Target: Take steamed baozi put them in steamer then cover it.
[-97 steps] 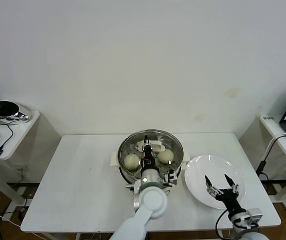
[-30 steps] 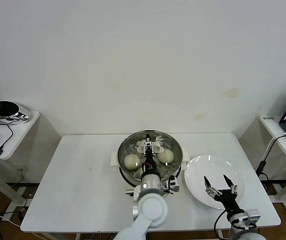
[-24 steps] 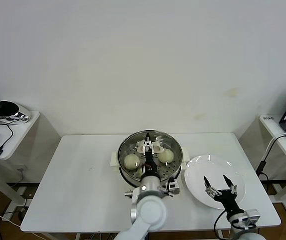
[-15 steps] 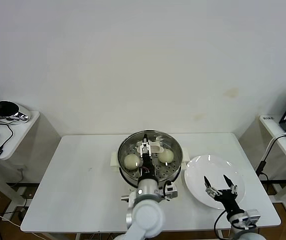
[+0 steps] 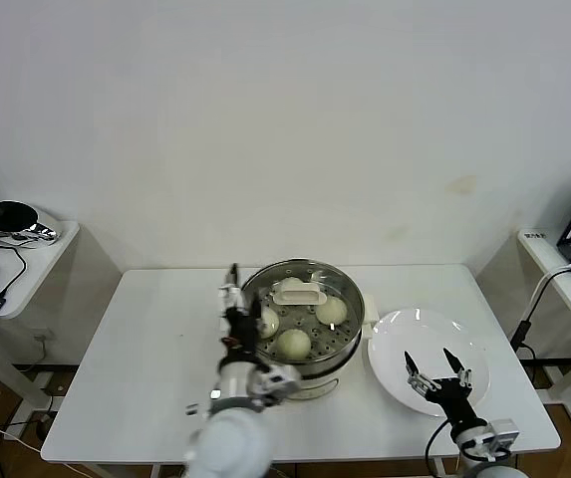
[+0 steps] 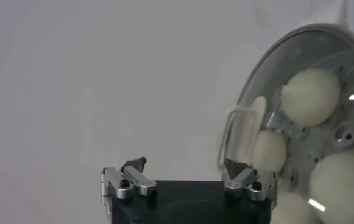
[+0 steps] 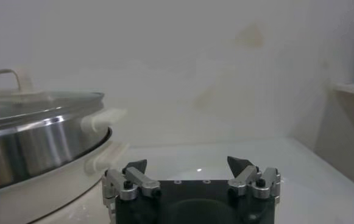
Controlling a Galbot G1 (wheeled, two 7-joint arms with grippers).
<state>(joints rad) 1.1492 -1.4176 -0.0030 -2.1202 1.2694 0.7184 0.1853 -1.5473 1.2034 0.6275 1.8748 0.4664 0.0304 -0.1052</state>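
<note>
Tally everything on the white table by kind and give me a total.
steamed baozi: 4, all inside under the glass
steamer: 1
cover: 1, sitting on the pot
white plate: 1, nothing on it
Total: 7

the shiny round steamer [image 5: 342,351] sits mid-bench on its cream base. its clear glass cover [image 5: 350,299] lies flat on the rim. cream-white steamed baozi [image 5: 294,344] show inside, at 3, 6 and 9 o'clock.
</note>
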